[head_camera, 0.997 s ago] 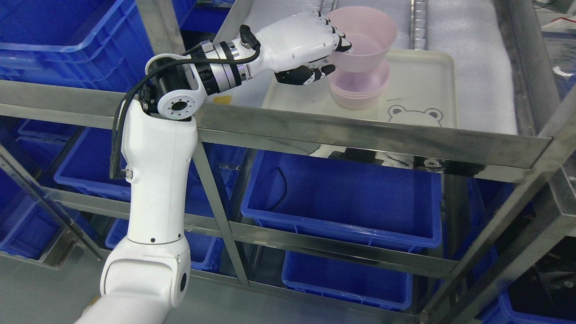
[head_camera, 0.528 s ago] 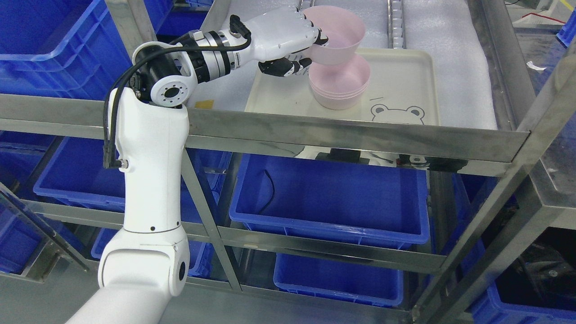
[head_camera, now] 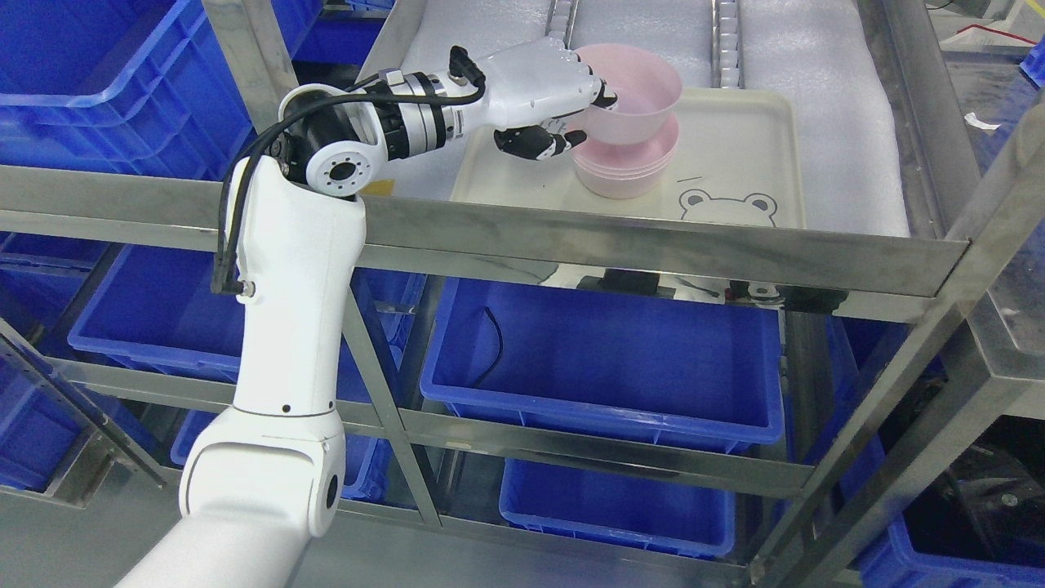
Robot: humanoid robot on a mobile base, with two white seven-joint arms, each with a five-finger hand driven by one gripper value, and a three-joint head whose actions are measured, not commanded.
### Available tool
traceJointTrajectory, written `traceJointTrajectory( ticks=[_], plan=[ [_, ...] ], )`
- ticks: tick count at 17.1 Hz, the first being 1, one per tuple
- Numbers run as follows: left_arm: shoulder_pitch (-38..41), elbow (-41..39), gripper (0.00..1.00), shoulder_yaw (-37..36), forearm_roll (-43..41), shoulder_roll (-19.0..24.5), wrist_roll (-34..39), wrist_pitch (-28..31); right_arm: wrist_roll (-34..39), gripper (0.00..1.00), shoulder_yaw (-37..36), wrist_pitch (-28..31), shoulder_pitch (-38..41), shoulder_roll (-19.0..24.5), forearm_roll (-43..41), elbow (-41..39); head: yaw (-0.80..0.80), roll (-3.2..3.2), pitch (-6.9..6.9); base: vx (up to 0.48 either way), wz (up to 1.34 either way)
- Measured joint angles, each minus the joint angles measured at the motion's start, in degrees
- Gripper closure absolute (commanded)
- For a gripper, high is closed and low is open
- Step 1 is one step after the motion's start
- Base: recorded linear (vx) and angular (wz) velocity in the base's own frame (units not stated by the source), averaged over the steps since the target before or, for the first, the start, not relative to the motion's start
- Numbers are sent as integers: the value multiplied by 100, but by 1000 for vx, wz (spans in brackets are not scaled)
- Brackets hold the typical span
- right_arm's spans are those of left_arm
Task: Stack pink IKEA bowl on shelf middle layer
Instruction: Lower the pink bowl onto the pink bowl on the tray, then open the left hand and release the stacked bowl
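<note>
I am driving the left hand (head_camera: 549,94), its fingers curled over the near-left rim of the pink bowl (head_camera: 635,91) with the black thumb (head_camera: 539,143) pressing beneath, gripping it. The bowl is being lowered onto the stack of pink bowls (head_camera: 627,162) on the cream bear tray (head_camera: 743,175), its mouth tipped slightly left of the stack. I am judging it needs levelling, then releasing. The right arm is showing nowhere.

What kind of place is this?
Probably a storeroom or a robot test lab: steel shelving holds rows of blue plastic bins, and pink bowls sit on a cream tray.
</note>
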Motion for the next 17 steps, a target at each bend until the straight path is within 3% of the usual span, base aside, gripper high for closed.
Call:
traceJointTrajectory(
  ticks=[12,15,17],
  plan=[
    [-102,294,92,-295,11,0,-66,0,0,0,0,0,0,0,-1,0,0,0,0,-2,-5],
    [-146,329,84,-289,-51,0,-77,0,0,0,0,0,0,0,-1,0,0,0,0,0,0],
    [-167,352,70,-286,-82,0,-80,0,0,0,0,0,0,0,-1,0,0,0,0,0,0]
  ],
)
